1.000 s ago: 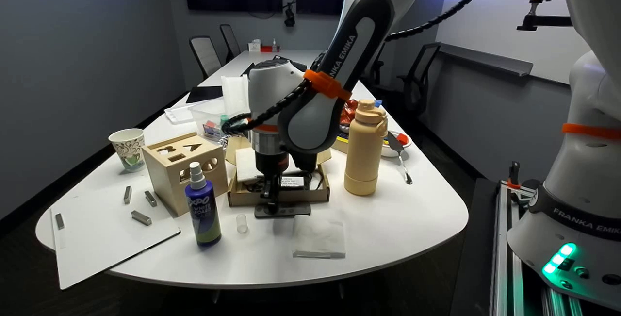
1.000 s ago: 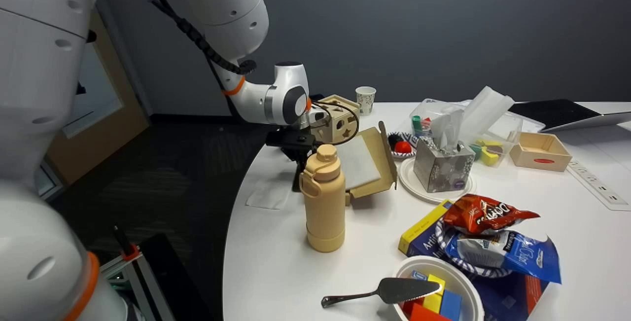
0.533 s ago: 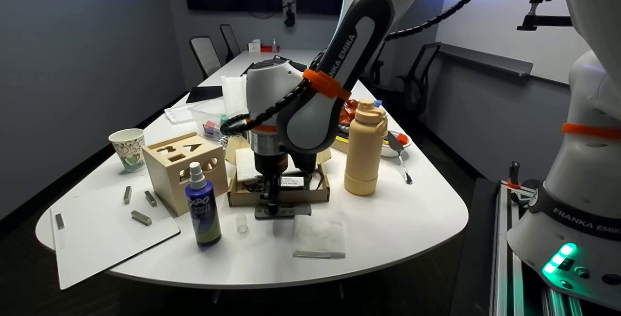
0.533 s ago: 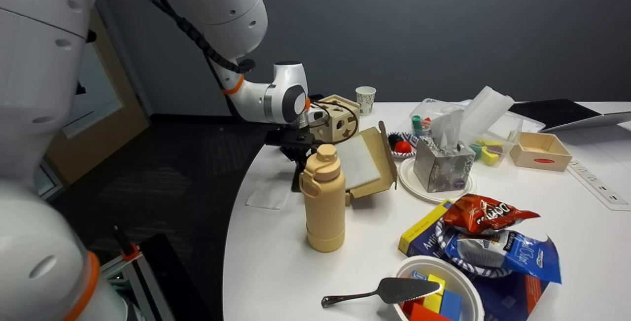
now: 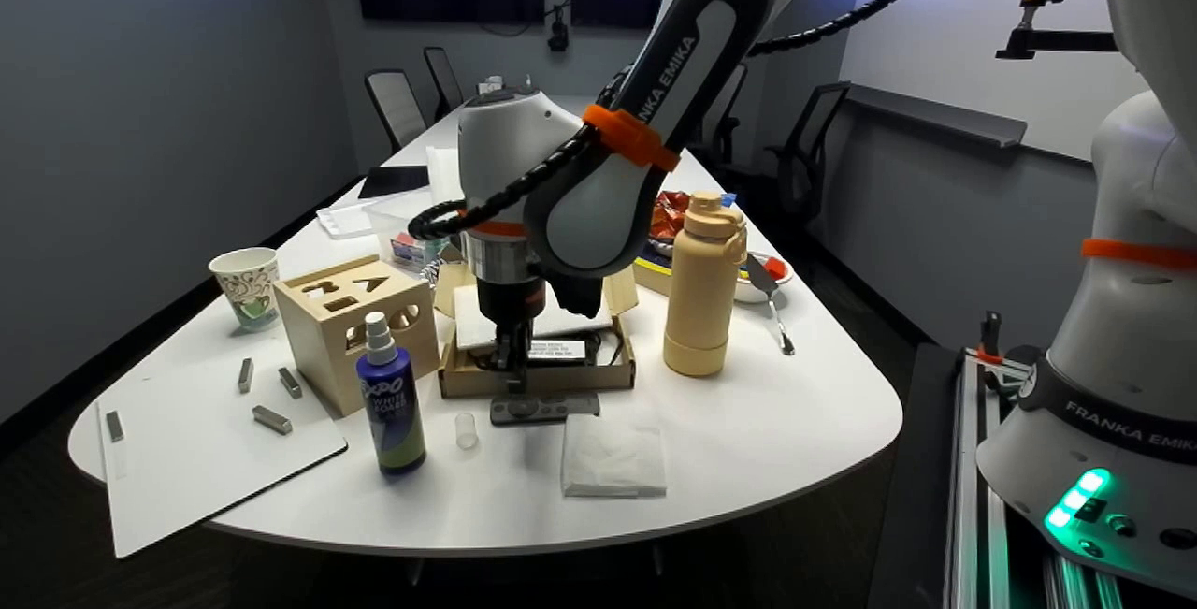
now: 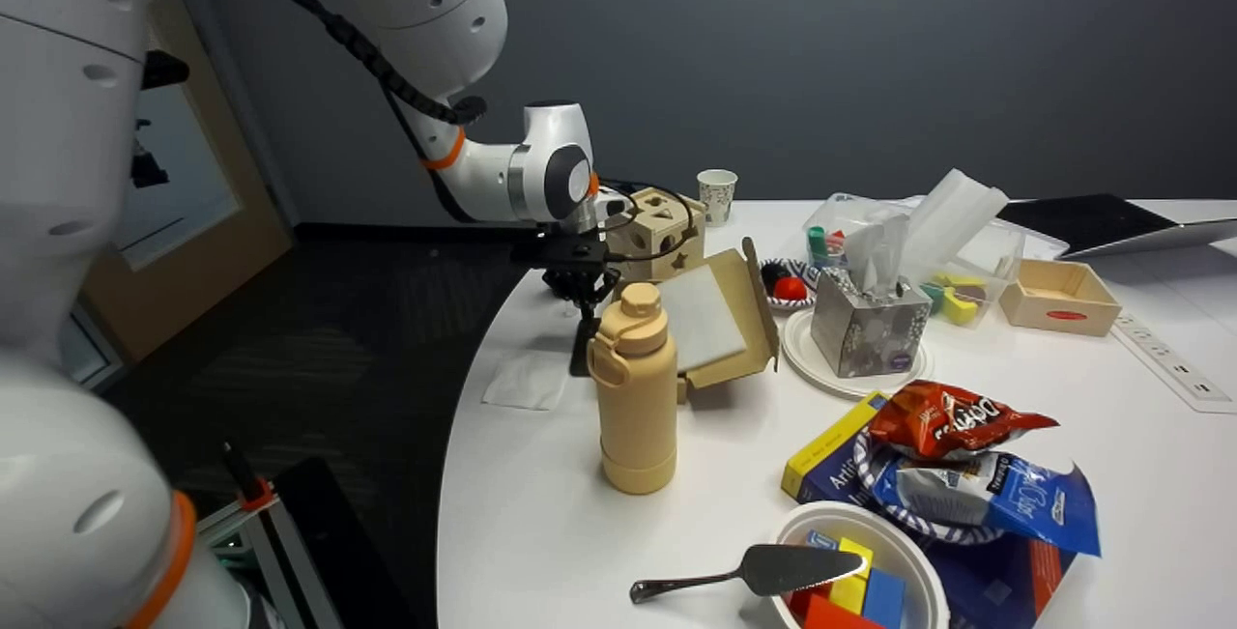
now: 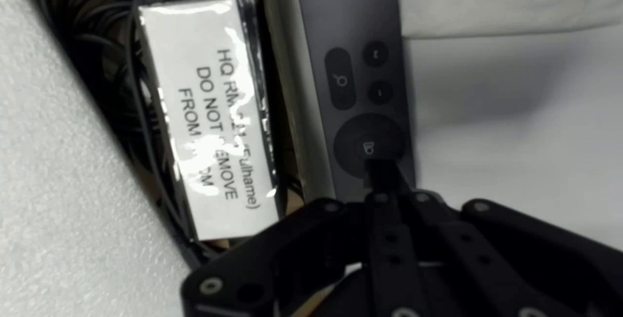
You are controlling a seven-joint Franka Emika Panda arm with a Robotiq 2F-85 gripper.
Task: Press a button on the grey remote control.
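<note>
Hand [image 7: 383, 173]: one, low and right of centre in the wrist view; clenched, finger against finger, nothing held. In an exterior view we find its tip above the grey remote control [image 5: 545, 409], apparently apart from it.

Grey remote control: one, upper middle of the wrist view; in an exterior view, below and left of centre, flat on the tabletop [image 5: 776, 441], face up. We judge it light, stiff and smooth-cased, liable to skid under a slanting push; fit for a firm press, not a shove. No grip is called for: we would bring the clenched tip straight down on the middle of the round pad [image 7: 368, 134]. For lifting, we would pinch across the narrow width, near mid-length.

Cardboard box [image 5: 589, 380]: wrist view, left, just beside the long edge; would crowd one finger in that pinch.

White sheet [image 7: 506, 0]: wrist view, upper right, at the other long edge; touching or overlapping, we cannot say.
</note>
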